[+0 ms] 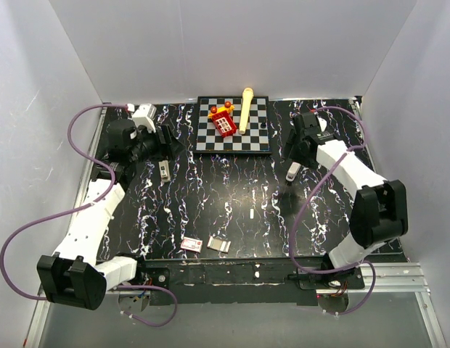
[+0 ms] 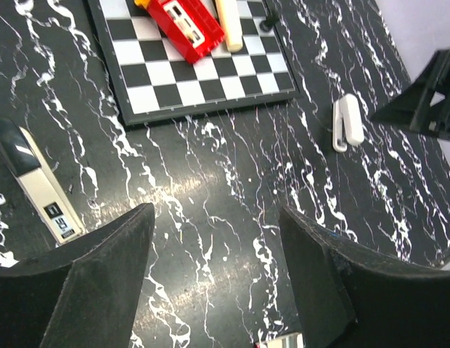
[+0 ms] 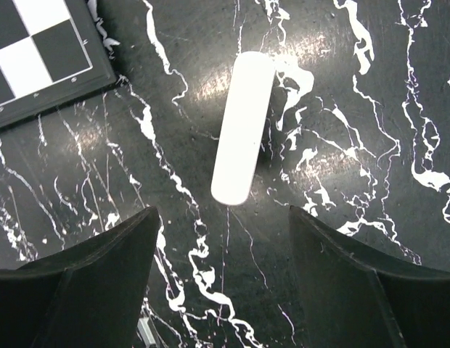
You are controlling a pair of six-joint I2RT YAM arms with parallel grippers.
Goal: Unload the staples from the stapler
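Observation:
An object (image 1: pixel 165 170), slim and cream with a black end, lies on the black marbled table just below my left gripper (image 1: pixel 167 142). In the left wrist view it (image 2: pixel 40 185) lies left of my open, empty left gripper (image 2: pixel 218 217). A tiny pale staple strip (image 1: pixel 252 214) lies alone mid-table. My right gripper (image 1: pixel 296 148) is open and empty above the small white stapler. In the right wrist view the stapler (image 3: pixel 243 138) lies just ahead of the gripper (image 3: pixel 225 217).
A checkerboard (image 1: pixel 232 148) at the back centre holds a red toy block (image 1: pixel 223 122) and a cream stick (image 1: pixel 246 109). A small red-and-white box (image 1: pixel 191 244) and a small grey flat piece (image 1: pixel 220 245) lie near the front edge. White walls enclose the table.

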